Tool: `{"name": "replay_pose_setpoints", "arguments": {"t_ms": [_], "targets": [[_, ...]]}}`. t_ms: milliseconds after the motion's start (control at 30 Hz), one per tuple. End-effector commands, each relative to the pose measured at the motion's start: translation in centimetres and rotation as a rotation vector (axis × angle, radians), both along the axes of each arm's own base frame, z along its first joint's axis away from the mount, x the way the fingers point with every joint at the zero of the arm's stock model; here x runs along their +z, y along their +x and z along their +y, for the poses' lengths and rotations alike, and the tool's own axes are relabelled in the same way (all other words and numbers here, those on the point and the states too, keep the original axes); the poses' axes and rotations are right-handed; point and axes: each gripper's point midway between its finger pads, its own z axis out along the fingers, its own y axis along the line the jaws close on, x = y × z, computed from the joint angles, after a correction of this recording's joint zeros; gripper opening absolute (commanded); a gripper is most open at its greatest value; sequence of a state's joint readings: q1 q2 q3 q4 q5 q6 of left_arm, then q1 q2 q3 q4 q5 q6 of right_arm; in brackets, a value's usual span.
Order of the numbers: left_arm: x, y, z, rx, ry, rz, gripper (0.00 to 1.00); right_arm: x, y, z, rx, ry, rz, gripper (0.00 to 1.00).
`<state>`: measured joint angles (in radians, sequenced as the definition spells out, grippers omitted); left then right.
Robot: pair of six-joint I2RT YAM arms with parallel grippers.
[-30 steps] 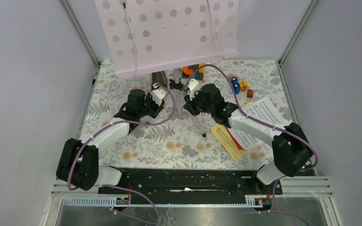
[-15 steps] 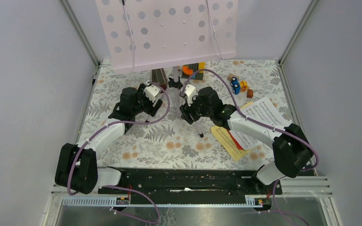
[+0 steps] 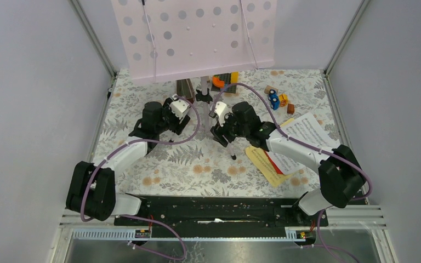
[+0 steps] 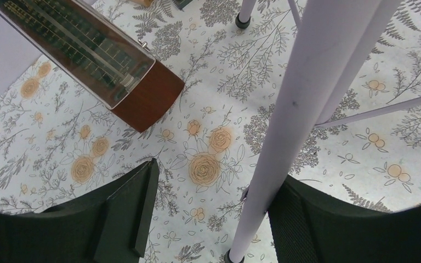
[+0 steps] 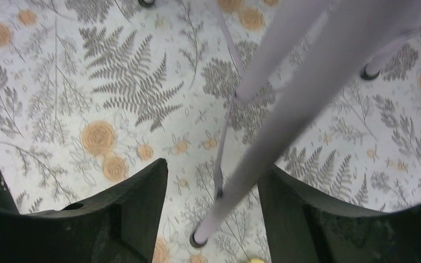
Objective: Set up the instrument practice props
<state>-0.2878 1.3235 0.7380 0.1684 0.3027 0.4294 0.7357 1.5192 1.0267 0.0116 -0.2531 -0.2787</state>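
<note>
Holding the two black fingers of the left gripper [image 4: 214, 219] spread wide above the white floral tablecloth [image 4: 60, 142], near a brown wooden box with clear front [image 4: 104, 66]. Letting one leg of the lilac folding tripod [image 4: 301, 109] pass between them, just beside one finger, not pinching it. Leaving the pale pink perforated music-stand panel [image 3: 197, 38] on the tripod, at the far middle. Holding the right gripper [image 5: 214, 213] fingers spread also, around a lilac leg. Leaving the white, red and yellow sheet-music pages [image 3: 301, 131] lying flat beside the right arm
</note>
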Motion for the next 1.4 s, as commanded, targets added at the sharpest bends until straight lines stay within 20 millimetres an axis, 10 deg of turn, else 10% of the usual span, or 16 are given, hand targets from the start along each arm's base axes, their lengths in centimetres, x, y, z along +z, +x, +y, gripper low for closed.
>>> {"name": "replay_pose_setpoints", "arguments": {"t_ms": [0,433,533,833,1367], "targets": [[3.3,3.6,2.5,0.145,0.022,-0.137,0.72,0.3,0.2,-3.1,0.006,-0.042,0.001,0.68],[4.0,1.7,3.4,0.142,0.026,-0.143,0.85,-1.8,2.2,-17.5,-0.329,-0.172,0.101,0.8],[4.4,-0.5,3.2,0.106,0.027,-0.091,0.98,-1.8,3.2,-22.4,-0.493,-0.197,0.135,0.8],[5.0,-9.5,1.8,-0.084,0.025,0.159,0.99,-3.1,3.3,-35.9,-0.856,-0.195,0.286,0.8],[0.7,-21.9,-7.6,-0.633,0.344,0.311,0.97,-5.9,1.2,-46.8,-1.052,-0.154,0.425,0.76]]}}
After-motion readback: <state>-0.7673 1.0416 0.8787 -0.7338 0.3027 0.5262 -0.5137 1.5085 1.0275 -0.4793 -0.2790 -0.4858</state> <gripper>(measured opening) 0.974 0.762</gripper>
